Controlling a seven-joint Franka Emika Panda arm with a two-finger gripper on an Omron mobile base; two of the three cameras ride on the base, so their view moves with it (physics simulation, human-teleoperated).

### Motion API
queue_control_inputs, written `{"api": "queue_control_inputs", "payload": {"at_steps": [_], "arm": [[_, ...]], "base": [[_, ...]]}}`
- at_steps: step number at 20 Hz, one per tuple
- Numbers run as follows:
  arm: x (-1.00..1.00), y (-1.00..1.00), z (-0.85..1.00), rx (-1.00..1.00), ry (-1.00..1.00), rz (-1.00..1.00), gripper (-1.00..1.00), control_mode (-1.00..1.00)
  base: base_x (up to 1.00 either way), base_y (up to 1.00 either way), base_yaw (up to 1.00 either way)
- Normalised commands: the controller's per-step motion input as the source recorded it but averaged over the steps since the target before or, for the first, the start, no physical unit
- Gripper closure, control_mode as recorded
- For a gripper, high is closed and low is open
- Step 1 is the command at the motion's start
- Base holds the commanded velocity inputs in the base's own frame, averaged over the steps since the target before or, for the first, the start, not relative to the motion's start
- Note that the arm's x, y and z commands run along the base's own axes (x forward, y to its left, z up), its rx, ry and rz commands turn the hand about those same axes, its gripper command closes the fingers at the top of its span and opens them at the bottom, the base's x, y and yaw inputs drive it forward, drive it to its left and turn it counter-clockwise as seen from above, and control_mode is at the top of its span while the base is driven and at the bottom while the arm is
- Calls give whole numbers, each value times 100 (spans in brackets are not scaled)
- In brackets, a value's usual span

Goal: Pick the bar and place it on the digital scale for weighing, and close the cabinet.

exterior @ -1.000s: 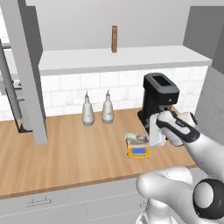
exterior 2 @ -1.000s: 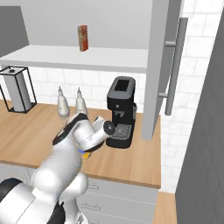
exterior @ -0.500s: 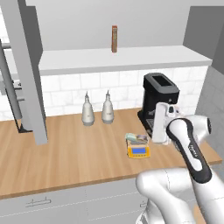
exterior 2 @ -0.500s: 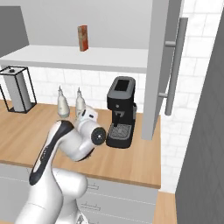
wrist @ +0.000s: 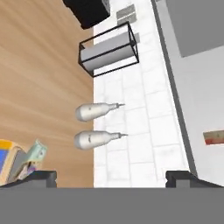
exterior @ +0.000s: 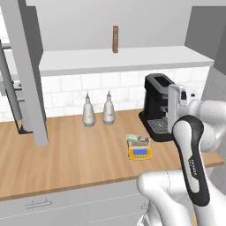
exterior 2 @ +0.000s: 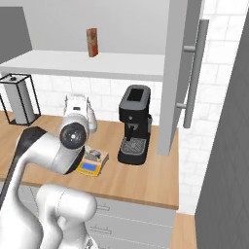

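Bright even rendered light, faint soft shadows, no glare; coarse, slightly blurry resolution.

You can't read the blue display on the digital scale [exterior: 140, 152]; it's too small. In the hand view, the picture's edge cuts off the bar [wrist: 31, 158].

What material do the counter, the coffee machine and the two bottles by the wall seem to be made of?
The counter looks like wood with a matt finish: warm tan with faint grain lines. The coffee machine seems black plastic, perhaps partly metal; its dark body shows little shine. The two bottles look pale grey and smooth, ceramic or brushed metal; the render leaves this open.
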Motion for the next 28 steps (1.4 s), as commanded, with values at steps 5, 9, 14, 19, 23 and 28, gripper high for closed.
{"api": "queue_control_inputs", "payload": {"at_steps": [5, 9, 14, 19, 23, 28], "arm": [[-79, 22, 30, -40, -53, -39, -100, -100], [-96, 2, 3, -10, -42, -38, -100, -100], [-100, -43, 1, 0, -46, -8, -100, -100], [-100, -77, -53, 0, -38, -2, -100, -100], [-100, -16, -100, -8, -64, 0, -100, -100], [-55, -21, -100, -10, -65, 0, -100, -100]], "base": [[0, 0, 0], [0, 0, 0], [0, 0, 0], [0, 0, 0], [0, 0, 0], [0, 0, 0]]}}
